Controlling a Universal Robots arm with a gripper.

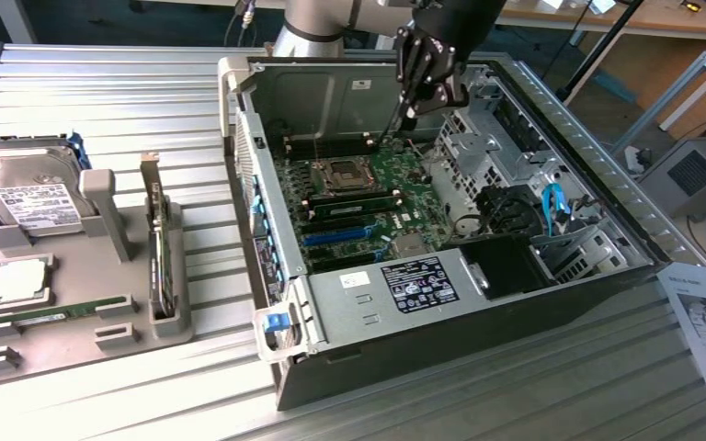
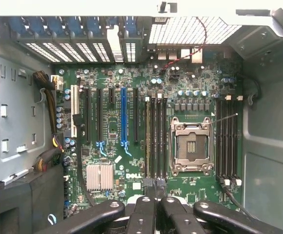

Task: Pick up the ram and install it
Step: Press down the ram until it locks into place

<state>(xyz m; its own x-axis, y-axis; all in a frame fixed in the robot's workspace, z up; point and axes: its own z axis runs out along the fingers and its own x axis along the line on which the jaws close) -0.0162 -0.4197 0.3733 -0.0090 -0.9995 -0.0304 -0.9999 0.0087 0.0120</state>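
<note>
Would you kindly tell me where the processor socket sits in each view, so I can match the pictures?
Exterior view: the processor socket lies mid-motherboard, toward the case's far wall.
Wrist view: the processor socket sits between two banks of memory slots.
Shared landmark: the blue slot.

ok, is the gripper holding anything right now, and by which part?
Nothing that shows: the gripper is shut with nothing between its fingers, above the motherboard. A ram stick lies in the grey tray.
</note>
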